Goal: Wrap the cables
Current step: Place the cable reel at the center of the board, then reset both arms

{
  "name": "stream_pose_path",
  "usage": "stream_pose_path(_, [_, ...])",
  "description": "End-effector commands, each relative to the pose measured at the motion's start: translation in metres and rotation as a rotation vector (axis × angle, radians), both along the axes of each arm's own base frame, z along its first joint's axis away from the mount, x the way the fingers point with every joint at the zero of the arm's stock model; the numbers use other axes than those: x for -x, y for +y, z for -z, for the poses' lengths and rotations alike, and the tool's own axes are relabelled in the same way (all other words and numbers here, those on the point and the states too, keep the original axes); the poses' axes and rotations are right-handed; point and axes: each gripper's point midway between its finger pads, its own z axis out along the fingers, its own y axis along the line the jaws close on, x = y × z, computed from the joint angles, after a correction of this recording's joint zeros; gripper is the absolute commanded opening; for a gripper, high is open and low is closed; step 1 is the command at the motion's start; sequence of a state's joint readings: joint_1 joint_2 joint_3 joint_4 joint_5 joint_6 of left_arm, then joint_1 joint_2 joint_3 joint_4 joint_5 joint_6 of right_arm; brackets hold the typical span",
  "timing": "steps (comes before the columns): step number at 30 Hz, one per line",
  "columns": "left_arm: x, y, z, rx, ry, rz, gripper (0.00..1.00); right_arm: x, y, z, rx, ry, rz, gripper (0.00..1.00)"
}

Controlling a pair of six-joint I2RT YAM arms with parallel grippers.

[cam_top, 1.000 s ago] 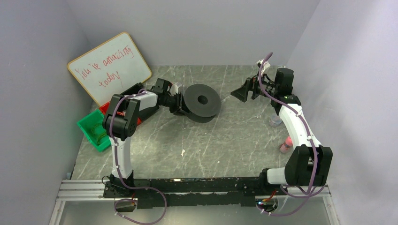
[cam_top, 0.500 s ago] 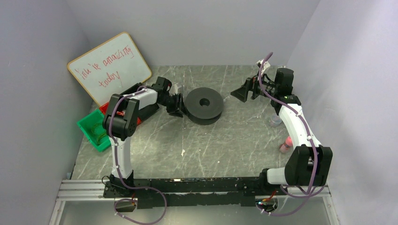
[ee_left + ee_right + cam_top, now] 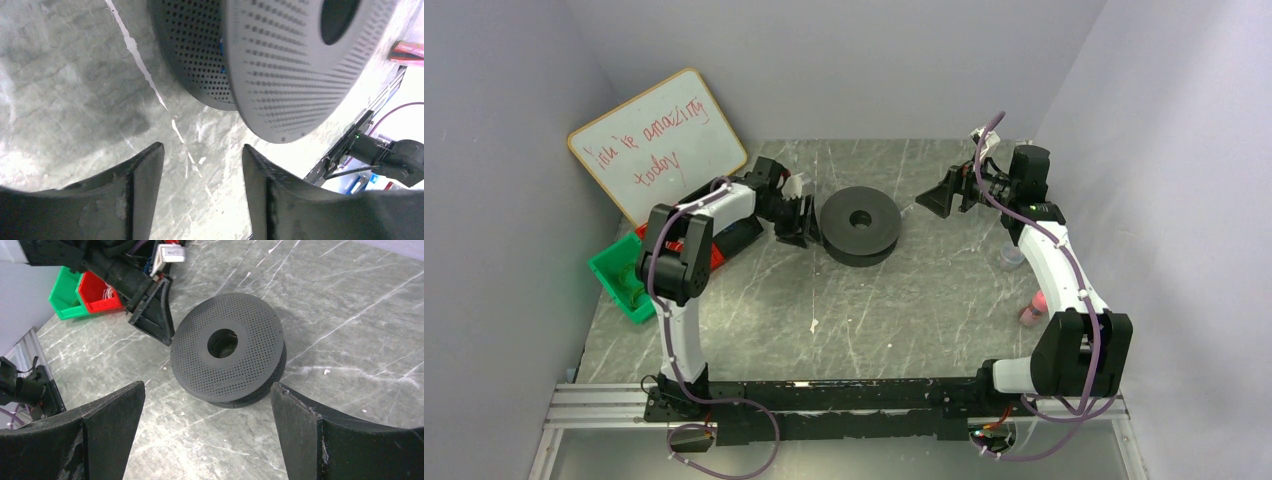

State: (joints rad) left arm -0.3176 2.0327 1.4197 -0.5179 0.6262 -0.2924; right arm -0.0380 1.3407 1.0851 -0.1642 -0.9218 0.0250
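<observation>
Black perforated plastic spool [image 3: 240,371] flat on grey marbled table [image 3: 350,315]. Thin blue wire [image 3: 221,50] barely glimpsed, seemingly wound between flanges. Left gripper [image 3: 202,146] fingers apart, empty, just beside spool. Right gripper [image 3: 207,386] spread wide, empty, apart from spool.

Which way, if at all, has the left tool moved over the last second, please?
Yes. The left tool has drawn back to the left, toward the whiteboard and away from the black spool.
</observation>
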Motion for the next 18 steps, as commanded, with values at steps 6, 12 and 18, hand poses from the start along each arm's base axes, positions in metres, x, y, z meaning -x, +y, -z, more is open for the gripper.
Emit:
stream_pose_path(6, [-0.006,0.028,-0.099,-0.053,-0.35,0.057,0.93,-0.006,-0.018,-0.024,0.101,-0.095,0.102,0.99])
stream_pose_path(12, [0.003,0.052,-0.176,-0.128,-0.601,0.072,0.94,0.01,-0.025,-0.045,0.152,-0.103,0.117,0.99])
stream_pose_path(18, [0.025,0.096,-0.221,-0.3,-0.703,0.013,0.94,0.035,-0.037,-0.05,0.208,-0.098,0.196,0.99])
